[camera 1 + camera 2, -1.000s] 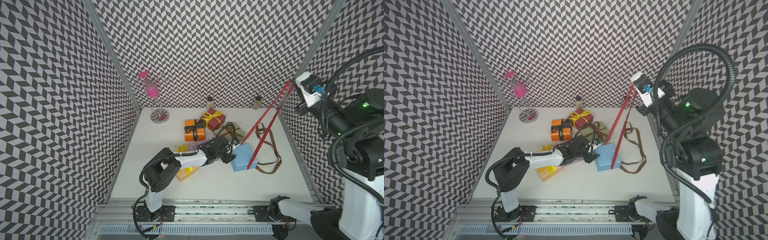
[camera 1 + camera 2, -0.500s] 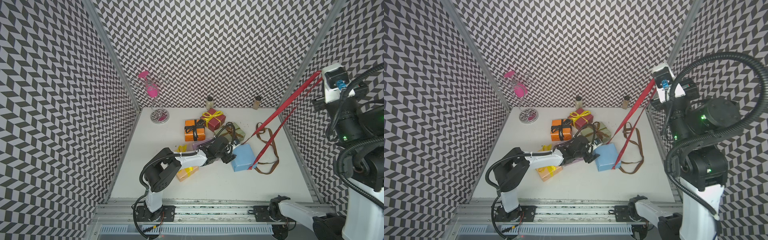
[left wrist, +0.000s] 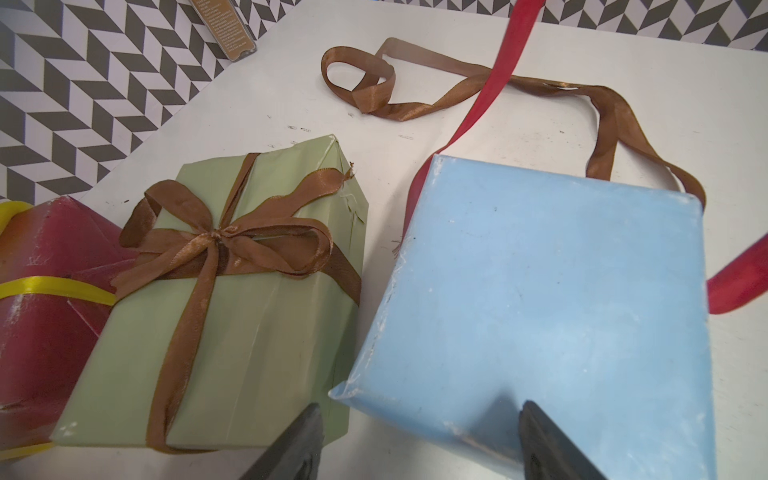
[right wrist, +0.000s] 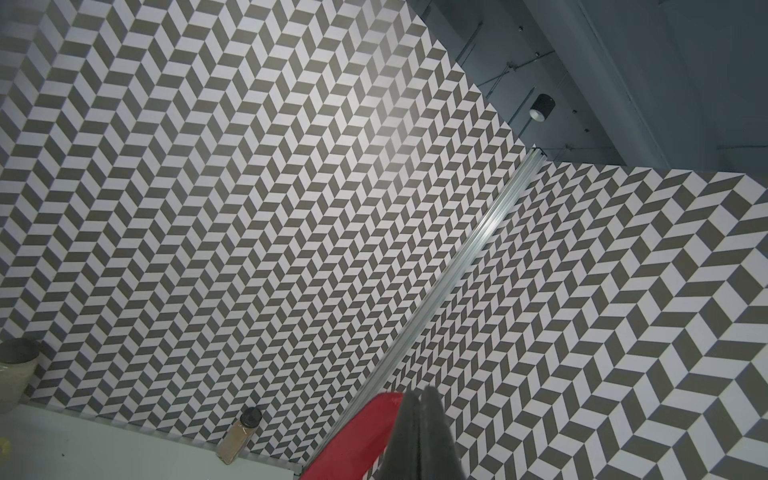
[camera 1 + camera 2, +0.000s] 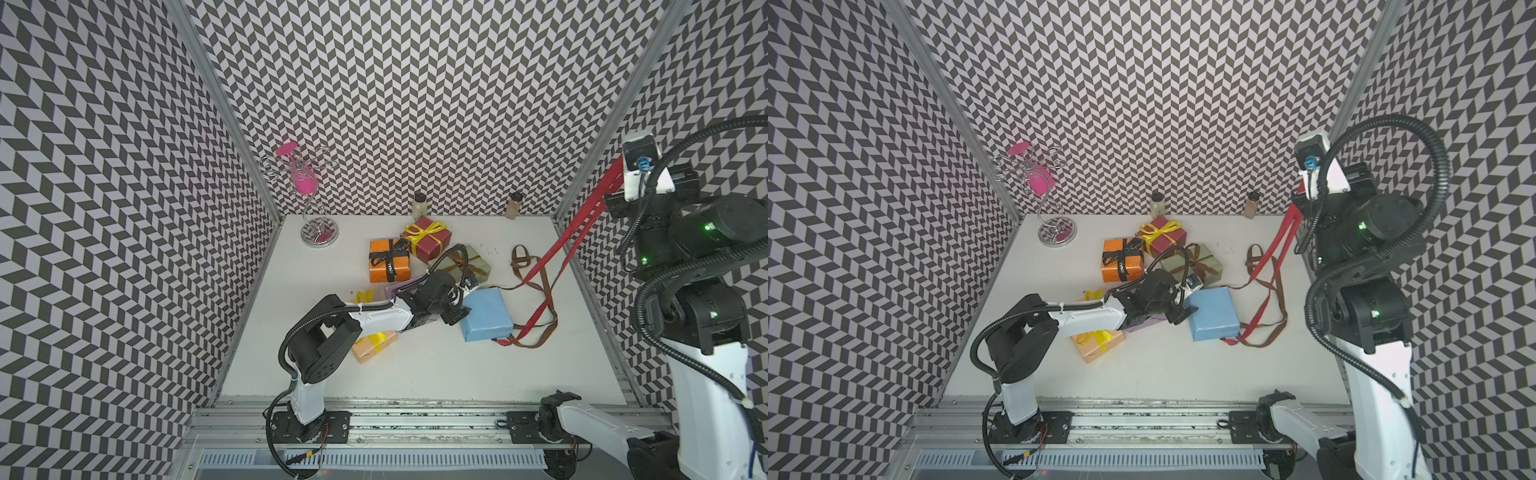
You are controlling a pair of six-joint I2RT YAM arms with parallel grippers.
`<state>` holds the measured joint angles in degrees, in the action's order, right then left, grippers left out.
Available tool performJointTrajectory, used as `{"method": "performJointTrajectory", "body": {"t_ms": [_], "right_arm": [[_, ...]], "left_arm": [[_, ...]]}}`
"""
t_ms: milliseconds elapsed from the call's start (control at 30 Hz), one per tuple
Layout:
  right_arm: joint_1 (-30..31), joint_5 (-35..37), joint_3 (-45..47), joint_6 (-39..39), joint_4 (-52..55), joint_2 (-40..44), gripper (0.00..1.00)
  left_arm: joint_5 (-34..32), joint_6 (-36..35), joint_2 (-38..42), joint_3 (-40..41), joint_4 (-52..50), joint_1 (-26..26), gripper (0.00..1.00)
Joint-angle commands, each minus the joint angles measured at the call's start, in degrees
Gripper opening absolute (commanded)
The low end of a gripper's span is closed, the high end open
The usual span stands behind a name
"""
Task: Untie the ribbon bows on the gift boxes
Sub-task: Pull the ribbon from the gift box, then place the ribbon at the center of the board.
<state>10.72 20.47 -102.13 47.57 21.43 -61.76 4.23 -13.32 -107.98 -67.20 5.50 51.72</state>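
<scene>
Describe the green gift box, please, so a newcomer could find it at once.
Look at the cluster of boxes on the white table. The green box lies between the dark red box and the bare blue box; it alone wears a tied brown bow.

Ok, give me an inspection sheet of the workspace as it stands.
Surface: white tabletop, dark specks.
Job's things: light blue paper-wrapped box, top bare; shiny red ribbon stretched from it to right gripper; loose brown ribbon; sage green box, orange box, dark red box, bows tied; peach box, lilac box partly under left arm.
Clutter: two spice jars, silver wire stand with pink ornaments, at back.
Grippers: left gripper open at blue box's edge; right gripper shut on red ribbon.
Cables: black corrugated hoses loop over both arms.
Surroundings: chevron walls, aluminium front rail.
</scene>
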Motion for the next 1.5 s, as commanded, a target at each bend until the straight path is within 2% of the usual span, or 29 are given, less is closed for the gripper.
{"method": "performJointTrajectory", "body": {"t_ms": [0,167,467,633,767,867,1000,1067,1267,1467], "right_arm": [[-0.2,5.3,-1.7,1.7,-9.9,3.5,0.00],[-0.3,8.4,-6.6,3.0,-13.7,2.7,0.00],[-0.3,6.9,-15.0,6.0,-16.8,-0.1,0.00],[-0.3,7.7,-3.0,5.4,-16.2,1.2,0.00],[-1.3,6.3,7.6,-0.9,-14.4,1.4,0.00],[-5.8,1.1,12.0,-7.0,-11.0,-1.8,0.00],[-18.1,-15.7,14.8,-16.7,-8.7,-7.8,0.00],[-21.4,-22.6,15.7,-19.0,-8.2,-10.8,0.00],[-23.2,-29.0,10.5,-25.2,-6.7,-21.4,0.00],[-24.0,-31.7,-6.3,-29.1,-0.5,-35.4,0.00]], "left_arm": [[0.1,-0.6,1.3,-0.6,-1.8,-0.3,0.75],[0.0,-0.5,1.1,-0.5,-1.9,-0.6,0.75],[0.1,-0.2,1.4,-0.3,-1.9,-1.6,0.74],[1.1,-0.4,2.9,-1.6,-3.2,-2.6,0.75],[3.5,-0.3,6.6,-3.4,-4.9,-5.1,0.75],[5.0,-1.0,9.4,-5.2,-7.1,-7.0,0.75],[7.2,-2.5,14.2,-5.7,-9.3,-9.9,0.75],[8.4,-2.3,16.6,-4.7,-9.2,-12.1,0.76],[9.5,-0.6,18.7,-2.0,-8.9,-16.3,0.76],[9.0,-0.2,17.5,-3.8,-10.1,-16.7,0.76]]}}
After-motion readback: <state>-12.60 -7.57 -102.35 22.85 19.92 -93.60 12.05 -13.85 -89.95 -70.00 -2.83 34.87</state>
